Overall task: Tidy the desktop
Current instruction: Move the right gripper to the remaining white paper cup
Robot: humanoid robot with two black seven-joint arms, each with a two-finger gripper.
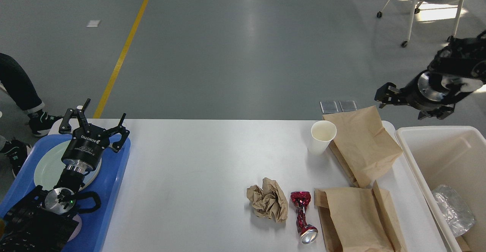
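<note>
So the desktop (197,176) fills most of the lower view, white and mostly bare in the middle, with the clutter all bunched on its right half. Off its right edge sits the bin (425,157), with a crumpled clear plastic thing (453,209) lying inside. On the left end there's the tray (114,191), blue, with a pale plate (47,166) on it.

Two brown paper bags lie flat on the right side: the far bag (362,145) near the back corner and the near bag (355,221) at the front edge. A white cup (322,137) stands upright, just beside the far bag on its left. A crumpled paper wad (267,200) sits left of a crushed red can (302,216), which lies on its side right next to the near bag.

The left gripper (97,125) hangs over the tray's far end, fingers spread wide, holding nothing. The right gripper (383,97) is up above the far bag and bin, its fingers spread wide open.
</note>
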